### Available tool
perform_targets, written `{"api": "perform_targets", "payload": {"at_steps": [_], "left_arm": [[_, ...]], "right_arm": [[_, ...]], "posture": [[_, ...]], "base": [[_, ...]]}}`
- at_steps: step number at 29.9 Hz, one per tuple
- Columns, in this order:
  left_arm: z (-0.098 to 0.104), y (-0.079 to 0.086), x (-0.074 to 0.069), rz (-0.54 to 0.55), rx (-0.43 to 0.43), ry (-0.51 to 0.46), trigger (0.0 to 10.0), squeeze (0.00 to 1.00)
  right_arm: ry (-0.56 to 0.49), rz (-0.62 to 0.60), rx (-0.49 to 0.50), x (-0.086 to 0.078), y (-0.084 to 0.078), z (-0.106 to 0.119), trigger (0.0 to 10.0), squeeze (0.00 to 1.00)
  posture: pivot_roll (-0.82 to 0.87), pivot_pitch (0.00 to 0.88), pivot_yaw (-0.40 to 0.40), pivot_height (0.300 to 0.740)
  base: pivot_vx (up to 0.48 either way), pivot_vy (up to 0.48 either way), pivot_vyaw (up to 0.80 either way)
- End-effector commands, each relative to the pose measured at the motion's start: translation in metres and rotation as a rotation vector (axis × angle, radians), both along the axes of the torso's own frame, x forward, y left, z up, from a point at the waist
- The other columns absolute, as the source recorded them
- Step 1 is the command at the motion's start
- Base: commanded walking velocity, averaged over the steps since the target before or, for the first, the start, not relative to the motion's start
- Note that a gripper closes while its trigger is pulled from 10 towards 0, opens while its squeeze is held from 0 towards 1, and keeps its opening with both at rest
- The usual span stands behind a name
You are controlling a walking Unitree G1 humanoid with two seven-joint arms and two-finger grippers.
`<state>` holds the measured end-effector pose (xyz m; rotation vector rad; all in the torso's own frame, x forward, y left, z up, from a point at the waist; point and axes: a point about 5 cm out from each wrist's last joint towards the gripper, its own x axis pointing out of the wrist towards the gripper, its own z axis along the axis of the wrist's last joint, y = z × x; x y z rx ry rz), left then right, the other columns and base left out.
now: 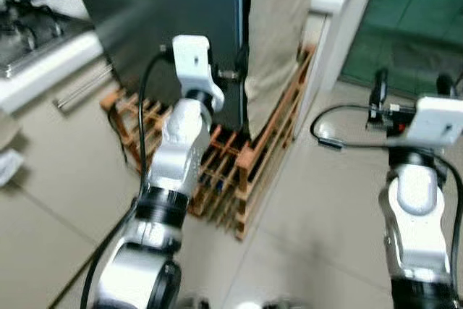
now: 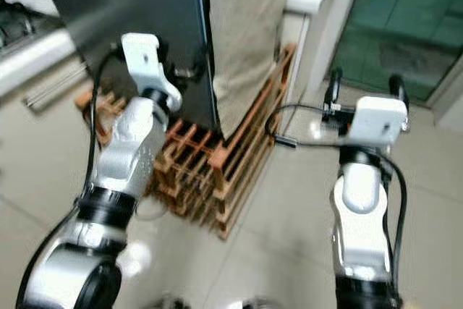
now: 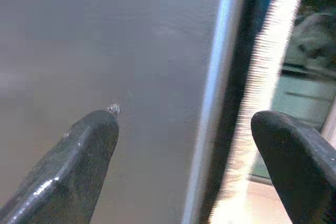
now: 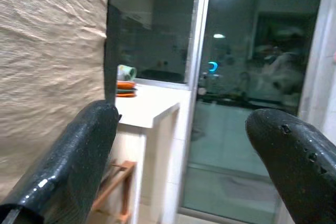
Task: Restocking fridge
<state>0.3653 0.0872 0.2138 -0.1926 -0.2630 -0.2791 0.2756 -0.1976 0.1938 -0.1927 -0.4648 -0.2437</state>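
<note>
**Left gripper at the fridge door edge**

The left gripper [image 3: 184,129] has its fingers spread wide, straddling the edge of the dark fridge door [image 1: 173,5] and holding nothing. The right gripper [image 4: 181,129] hangs apart in open air over the tiled floor [image 1: 325,222], fingers also wide and empty. A wooden pallet [image 1: 231,171] lies under the fridge, beside a white counter [image 4: 152,111] and a glass door [image 1: 412,19].

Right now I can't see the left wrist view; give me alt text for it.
The left gripper is open, its two black fingers straddling the right edge of the dark grey fridge door, close to its surface. A silvery edge strip runs down between the fingers, with a beige woven covering just beyond it.
</note>
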Motion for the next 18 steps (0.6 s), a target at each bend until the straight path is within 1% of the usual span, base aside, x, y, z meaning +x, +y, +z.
{"api": "perform_targets", "payload": {"at_steps": [1,4,5,6,7,10,12,13,16,17,18], "left_arm": [[0.004,-0.008,0.002,-0.052,-0.017,-0.002,10.0,0.0],[0.003,-0.01,0.005,-0.068,-0.011,0.017,10.0,0.0],[0.003,-0.012,0.007,-0.083,-0.028,0.029,10.0,0.0],[0.008,-0.016,0.007,-0.122,-0.058,0.028,10.0,0.0],[0.008,-0.016,0.007,-0.122,-0.058,0.028,10.0,0.0],[0.015,-0.034,-0.001,-0.229,-0.115,0.024,10.0,0.0],[0.008,-0.056,-0.005,-0.274,-0.064,0.022,10.0,0.0],[0.005,-0.058,-0.003,-0.262,-0.051,0.023,10.0,0.0],[0.001,-0.052,0.013,-0.147,-0.045,0.05,10.0,0.0],[0.001,-0.052,0.013,-0.147,-0.045,0.05,10.0,0.0],[0.002,-0.051,0.016,-0.127,-0.041,0.055,10.0,0.0]], "right_arm": [[0.01,-0.019,-0.014,-0.001,-0.004,-0.004,10.0,0.23],[0.014,-0.021,-0.012,0.0,-0.004,-0.005,10.0,0.22],[0.016,-0.02,-0.012,0.001,-0.003,-0.006,10.0,0.22],[0.019,-0.018,-0.01,0.001,-0.002,-0.007,10.0,0.22],[0.019,-0.018,-0.01,0.001,-0.002,-0.007,10.0,0.22],[0.022,-0.019,-0.006,0.002,-0.002,-0.009,10.0,0.22],[0.037,-0.023,0.006,0.004,-0.004,-0.013,10.0,0.22],[0.041,-0.021,0.004,0.004,-0.004,-0.014,10.0,0.22],[0.047,-0.018,-0.003,0.005,-0.003,-0.015,10.0,0.23],[0.047,-0.018,-0.003,0.005,-0.003,-0.015,10.0,0.23],[0.048,-0.019,-0.004,0.005,-0.003,-0.015,10.0,0.23]], "posture": [[-0.22,0.018,0.071,0.732],[-0.22,0.023,0.076,0.732],[-0.22,0.025,0.08,0.732],[-0.23,0.023,0.085,0.732],[-0.23,0.023,0.085,0.732],[-0.22,0.025,0.08,0.732],[-0.22,0.027,0.076,0.732],[-0.22,0.029,0.076,0.732],[-0.23,0.033,0.078,0.732],[-0.23,0.033,0.078,0.732],[-0.23,0.037,0.08,0.732]], "base": [[0.0,0.0,0.0],[0.0,0.0,0.0],[0.0,0.0,0.0],[0.0,0.0,0.0],[0.0,0.0,0.0],[0.0,0.0,0.0],[0.0,0.0,0.0],[0.0,0.0,0.0],[0.0,0.0,0.0],[0.0,0.0,0.0],[0.0,0.0,0.0]]}}
